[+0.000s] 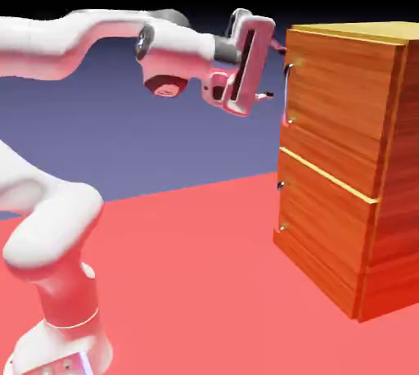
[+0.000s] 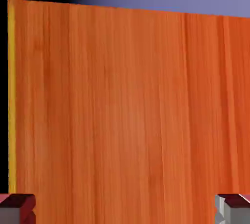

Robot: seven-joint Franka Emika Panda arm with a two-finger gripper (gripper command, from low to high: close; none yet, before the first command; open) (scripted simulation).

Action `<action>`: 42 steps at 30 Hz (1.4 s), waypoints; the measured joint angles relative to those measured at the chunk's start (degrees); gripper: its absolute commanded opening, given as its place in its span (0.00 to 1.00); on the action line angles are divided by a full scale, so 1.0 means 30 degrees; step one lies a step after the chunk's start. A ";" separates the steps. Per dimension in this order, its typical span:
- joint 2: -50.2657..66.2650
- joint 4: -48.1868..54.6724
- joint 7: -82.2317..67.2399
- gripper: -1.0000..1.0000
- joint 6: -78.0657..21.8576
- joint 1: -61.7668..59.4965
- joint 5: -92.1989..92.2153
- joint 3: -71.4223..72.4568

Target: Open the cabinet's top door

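Nearest me, at the exterior view's lower left, I have the arm's white base (image 1: 69, 341) on the red worktop (image 1: 180, 283). From there I follow the arm (image 1: 53, 230): its lower part bends out of the picture at the left edge, and its upper part comes back in higher up, reaching right to the hand (image 1: 249, 62), which I see tilted in the air beside the cabinet (image 1: 335, 177). The fingers (image 1: 264, 96) point at the cabinet's front, one above the other, spread wide with nothing between them that I can make out. The upper one is close to the front's top left corner; I can't tell whether it touches. The lower one is just short of the top door's handle (image 1: 286, 95), an upright bar.

Next comes the top door (image 1: 340, 107) itself, the cabinet's upper front panel, lying closed. Under it, past a yellow strip (image 1: 327, 174), I have the lower door (image 1: 327, 230) with its smaller handle (image 1: 280, 187). The cabinet stands on the worktop at the right.

In my hand view, black and a yellow edge run down the left, then wood grain fills most of the frame, with the fingers far apart in the bottom corners.
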 measured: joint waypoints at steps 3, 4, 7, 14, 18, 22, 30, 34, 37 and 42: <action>-0.0447 0.0551 0.1122 0.50 -0.0045 -0.0970 0.2492 0.1098; -0.0595 0.0735 0.1496 0.50 -0.0060 -0.1293 0.3323 0.1464; -0.1042 0.1285 0.2617 0.50 -0.0106 -0.2263 0.5815 0.2562; -0.2084 0.2571 0.5235 0.50 -0.0211 -0.4526 1.1630 0.5123; -0.2680 0.3305 0.6731 0.50 -0.0271 -0.5819 1.4953 0.6587; -0.3275 0.4040 0.8226 0.50 -0.0332 -0.7112 1.8276 0.8051; -0.4466 0.5509 1.1218 0.50 -0.0452 -0.9698 2.4923 1.0978; -0.4359 0.6762 1.1561 0.50 -0.0589 -1.1331 2.5630 1.1936; -0.4043 0.8297 1.1617 0.00 -0.0762 -1.3237 2.5679 1.2856; -0.3058 0.6270 1.0247 0.00 -0.2325 -1.1179 2.5660 1.1702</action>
